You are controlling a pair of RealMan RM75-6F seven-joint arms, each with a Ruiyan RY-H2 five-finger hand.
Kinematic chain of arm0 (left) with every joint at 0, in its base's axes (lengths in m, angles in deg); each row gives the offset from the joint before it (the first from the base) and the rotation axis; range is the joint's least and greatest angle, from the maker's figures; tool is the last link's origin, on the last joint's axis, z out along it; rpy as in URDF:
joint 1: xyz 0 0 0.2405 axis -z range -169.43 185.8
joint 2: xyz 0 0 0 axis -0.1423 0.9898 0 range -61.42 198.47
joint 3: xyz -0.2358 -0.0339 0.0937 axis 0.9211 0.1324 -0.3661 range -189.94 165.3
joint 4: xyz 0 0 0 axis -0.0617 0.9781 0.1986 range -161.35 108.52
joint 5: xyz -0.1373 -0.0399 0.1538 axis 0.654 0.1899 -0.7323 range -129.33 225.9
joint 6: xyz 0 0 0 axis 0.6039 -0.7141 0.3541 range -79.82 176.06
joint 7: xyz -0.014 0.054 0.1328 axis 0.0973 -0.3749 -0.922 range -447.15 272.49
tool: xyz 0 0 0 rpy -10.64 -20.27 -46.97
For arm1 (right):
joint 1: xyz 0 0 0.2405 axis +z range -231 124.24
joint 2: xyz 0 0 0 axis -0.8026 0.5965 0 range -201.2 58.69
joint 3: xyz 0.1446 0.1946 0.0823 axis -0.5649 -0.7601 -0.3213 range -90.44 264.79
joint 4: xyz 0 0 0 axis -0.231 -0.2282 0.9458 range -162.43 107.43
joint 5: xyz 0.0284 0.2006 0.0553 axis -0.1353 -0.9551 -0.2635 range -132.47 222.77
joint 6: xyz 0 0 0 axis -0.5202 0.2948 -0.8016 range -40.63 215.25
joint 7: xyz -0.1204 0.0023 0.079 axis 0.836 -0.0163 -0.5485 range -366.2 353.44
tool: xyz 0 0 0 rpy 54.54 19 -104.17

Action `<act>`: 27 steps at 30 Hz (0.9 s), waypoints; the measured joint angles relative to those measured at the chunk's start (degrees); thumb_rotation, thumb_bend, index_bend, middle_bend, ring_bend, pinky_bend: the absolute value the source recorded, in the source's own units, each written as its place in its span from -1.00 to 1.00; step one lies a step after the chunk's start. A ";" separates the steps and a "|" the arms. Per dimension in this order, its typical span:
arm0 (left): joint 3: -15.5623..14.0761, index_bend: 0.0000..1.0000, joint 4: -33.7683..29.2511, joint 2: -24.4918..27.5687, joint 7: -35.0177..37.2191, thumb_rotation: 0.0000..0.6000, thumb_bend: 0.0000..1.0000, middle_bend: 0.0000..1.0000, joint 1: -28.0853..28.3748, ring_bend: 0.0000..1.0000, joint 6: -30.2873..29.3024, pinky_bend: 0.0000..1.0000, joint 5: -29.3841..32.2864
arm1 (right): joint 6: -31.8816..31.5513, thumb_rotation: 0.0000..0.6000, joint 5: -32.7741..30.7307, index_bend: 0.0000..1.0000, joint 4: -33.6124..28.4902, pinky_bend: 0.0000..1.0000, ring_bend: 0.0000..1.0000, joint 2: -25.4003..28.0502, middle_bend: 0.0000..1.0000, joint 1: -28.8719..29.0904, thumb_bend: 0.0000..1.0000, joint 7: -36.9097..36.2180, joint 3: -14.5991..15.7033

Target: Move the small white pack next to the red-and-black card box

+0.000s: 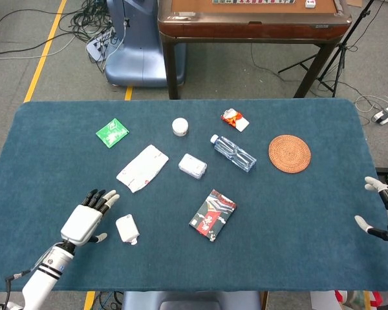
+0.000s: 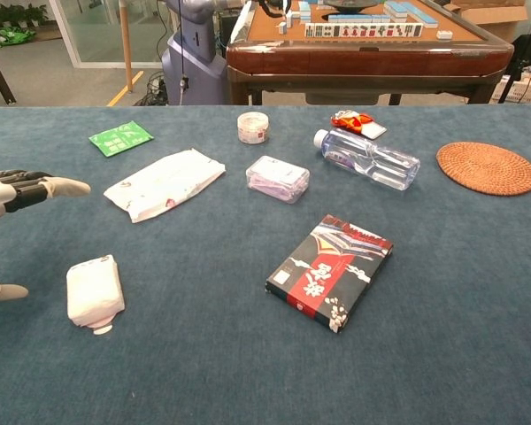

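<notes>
The small white pack (image 1: pixel 127 228) (image 2: pixel 95 290) lies flat on the blue table cloth, front left. My left hand (image 1: pixel 87 218) (image 2: pixel 22 192) hovers just left of it, fingers stretched out and apart, thumb low beside the pack, holding nothing. The red-and-black card box (image 1: pixel 213 214) (image 2: pixel 330 269) lies flat near the table's middle, a good way right of the pack. At the table's right edge my right hand (image 1: pixel 385 213) is spread apart with nothing in it; the chest view does not show it.
Farther back lie a white pouch (image 1: pixel 142 168), a green sachet (image 1: pixel 112 132), a round white jar (image 1: pixel 180 126), a clear-wrapped pack (image 1: pixel 193 166), a water bottle (image 1: pixel 233 152), a red snack packet (image 1: pixel 235 119) and a woven coaster (image 1: pixel 289 153). A wooden table (image 1: pixel 252 26) stands behind.
</notes>
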 measured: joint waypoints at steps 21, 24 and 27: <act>0.33 -1.00 0.10 -3.09 -2.98 1.00 -0.97 -1.00 2.70 -1.00 2.97 -0.99 3.76 | -1.54 1.00 1.11 -0.56 -0.82 -0.10 -0.47 1.30 -0.35 -0.85 -0.71 -1.82 0.05; 0.45 -1.00 -0.13 -3.34 -3.09 1.00 -0.97 -1.00 3.20 -1.00 3.54 -0.99 4.24 | -1.68 1.00 1.13 -0.56 -0.87 -0.10 -0.47 1.44 -0.35 -0.93 -0.71 -2.01 0.00; 0.54 -1.00 -0.45 -3.51 -2.66 1.00 -0.97 -1.00 3.84 -1.00 4.23 -0.99 4.49 | -1.89 1.00 1.27 -0.56 -0.95 -0.10 -0.47 1.56 -0.35 -1.04 -0.71 -2.21 0.00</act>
